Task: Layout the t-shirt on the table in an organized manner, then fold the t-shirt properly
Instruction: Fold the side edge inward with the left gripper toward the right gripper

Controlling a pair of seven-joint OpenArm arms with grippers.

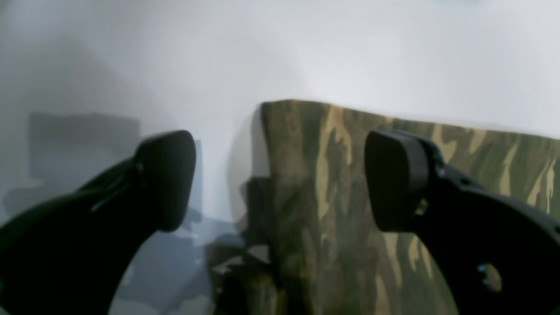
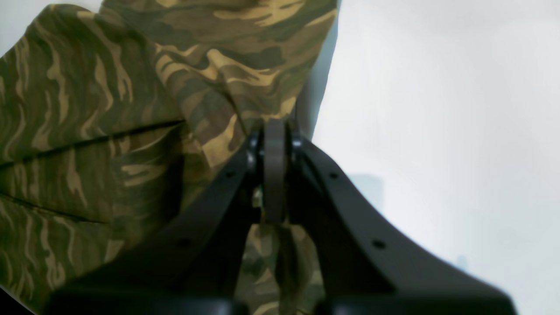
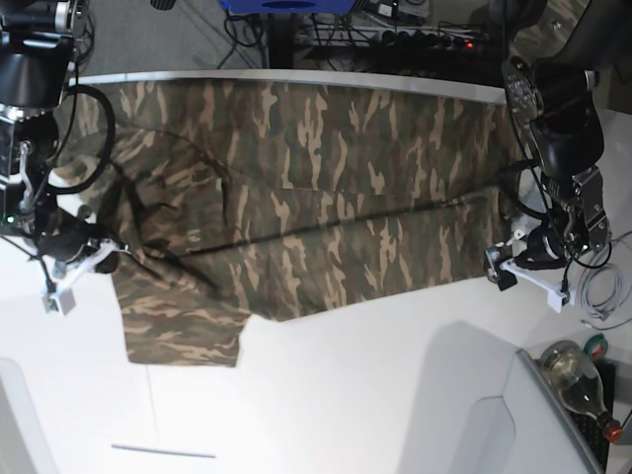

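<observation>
T-shirt [image 3: 326, 188]: camouflage print, olive green ground with dark brown streaks and tan patches; the same print shows in both wrist views. Table [image 3: 375, 395]: plain white, smooth, grey where shadows fall. Left gripper [image 1: 280, 179]: matt black fingers. Right gripper [image 2: 274, 144]: black, with a grey pad edge. Bottle [image 3: 581, 383]: pale green glass, red cap.

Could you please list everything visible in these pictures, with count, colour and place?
t-shirt: one, olive, brown and tan camouflage, spread across the table's far half.
table: one, white, under the shirt.
bottle: one, clear with a red cap, lower right of the base view.
cables: a few, white and grey, right edge of the base view.
left hand: one, black, open over the shirt's edge.
right hand: one, black, shut on the shirt.
</observation>
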